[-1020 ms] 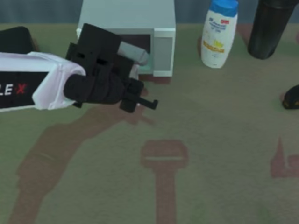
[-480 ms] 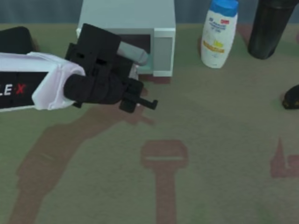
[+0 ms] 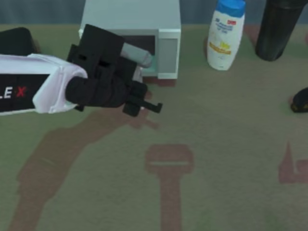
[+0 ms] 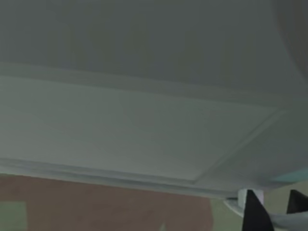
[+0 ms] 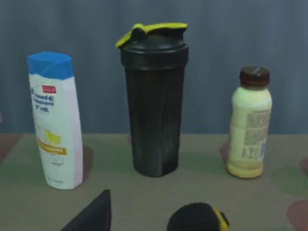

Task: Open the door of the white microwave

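The white microwave [image 3: 130, 19] stands at the back of the table, left of centre. Its dark cavity [image 3: 144, 45] and pale teal floor [image 3: 150, 70] show, so the door stands swung out. My left arm covers the door from above. In the left wrist view the door [image 4: 120, 125] fills nearly the whole picture, very close. My left gripper [image 3: 144, 102] is in front of the microwave, with its black fingertips [image 4: 255, 214] shut on the door's pale free edge [image 4: 250, 195]. The grey control strip [image 3: 168, 53] is at the microwave's right. My right arm is parked beyond the top view's right edge.
A white blue-capped bottle [image 3: 225, 33] stands right of the microwave. Beside it is a tall black shaker [image 3: 276, 29] with a yellow lid tab [image 5: 151, 30], and a cream bottle [image 5: 249, 122] farther right. A black-and-yellow object [image 3: 301, 100] lies at the right edge.
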`<state>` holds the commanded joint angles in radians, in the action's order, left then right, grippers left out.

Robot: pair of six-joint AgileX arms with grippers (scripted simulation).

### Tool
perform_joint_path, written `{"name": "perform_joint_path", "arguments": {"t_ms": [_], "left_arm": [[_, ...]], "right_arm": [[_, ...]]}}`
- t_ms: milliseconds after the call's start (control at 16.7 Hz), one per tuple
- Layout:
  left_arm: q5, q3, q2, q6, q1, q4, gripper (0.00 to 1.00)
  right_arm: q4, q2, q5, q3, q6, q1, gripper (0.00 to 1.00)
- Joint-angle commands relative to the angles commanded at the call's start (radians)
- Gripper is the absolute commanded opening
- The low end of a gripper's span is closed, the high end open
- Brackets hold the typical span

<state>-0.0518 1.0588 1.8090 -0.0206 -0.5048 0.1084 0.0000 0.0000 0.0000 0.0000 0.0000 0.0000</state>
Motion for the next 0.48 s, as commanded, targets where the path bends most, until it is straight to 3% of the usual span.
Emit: {"name": "perform_joint_path", "arguments": {"t_ms": [480], "left_arm": [[-0.033, -0.015, -0.013, -0.031, 0.010, 0.001, 0.00]], "right_arm": [[0.000, 0.000, 0.000, 0.000, 0.000, 0.000, 1.00]]}}
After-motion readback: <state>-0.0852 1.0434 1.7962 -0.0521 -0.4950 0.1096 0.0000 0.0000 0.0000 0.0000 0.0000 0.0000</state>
